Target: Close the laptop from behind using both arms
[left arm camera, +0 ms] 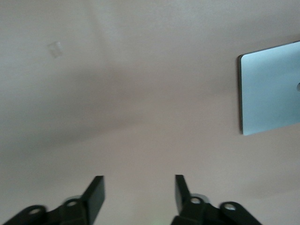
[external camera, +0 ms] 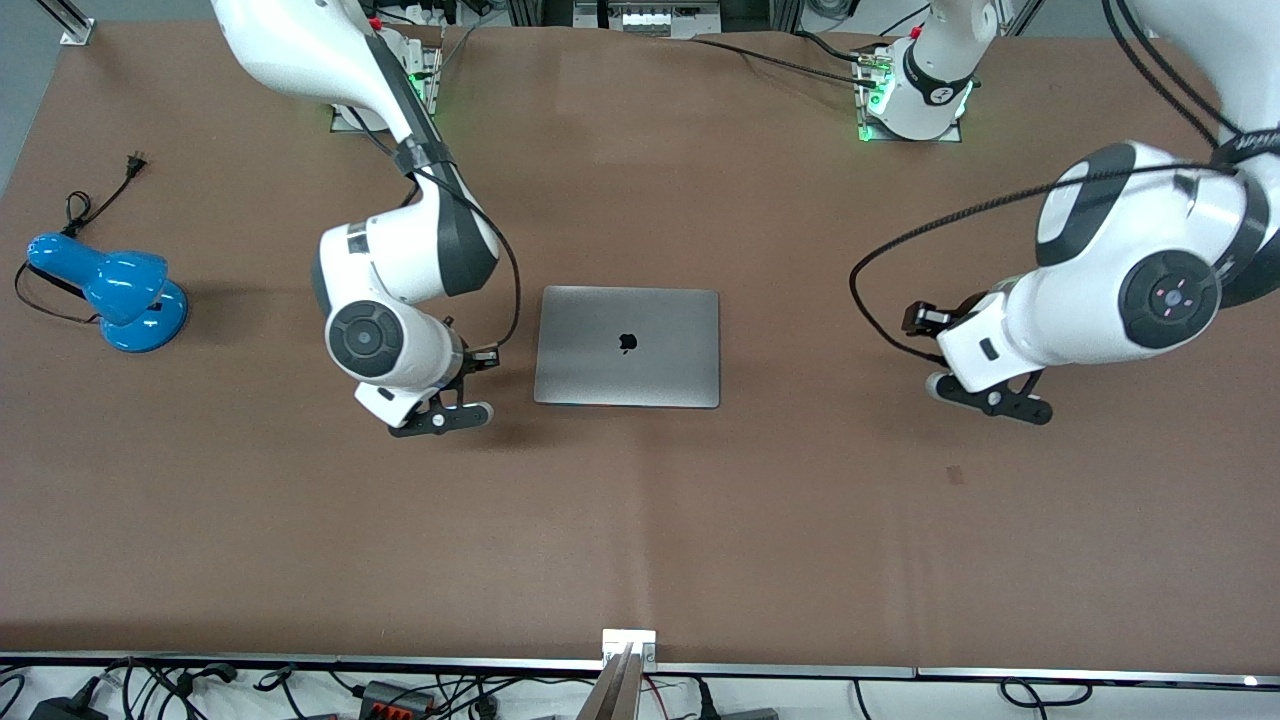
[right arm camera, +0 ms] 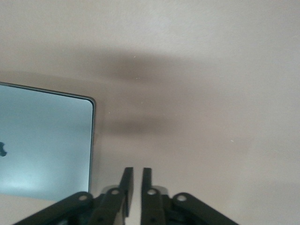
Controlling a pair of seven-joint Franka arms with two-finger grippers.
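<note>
1. The right gripper (right arm camera: 134, 180) is seen clenched, its fingers (right arm camera: 125, 183) all but touching, with nothing between them.
2. The left gripper (left arm camera: 139, 192) is seen released, a wide gap standing between its fingers (left arm camera: 95, 193); nothing is held.
3. The right gripper (external camera: 445, 418) is held well above bare table just beside the laptop (external camera: 628, 346), off the corner that lies nearer the front camera at the right arm's end. No contact with the laptop's edge is seen.
4. The left gripper (external camera: 985, 398) is held over bare table well apart from the laptop, toward the left arm's end.
5. The laptop is found shut and flat at mid-table, lid up, logo showing; all four edges are uncovered.
6. Open brown table (external camera: 640, 540) is noted round the laptop on every side, widest toward the front camera.
7. A blue desk lamp (external camera: 110, 289) with its black cord is noted at the right arm's end, well apart from both grippers.
</note>
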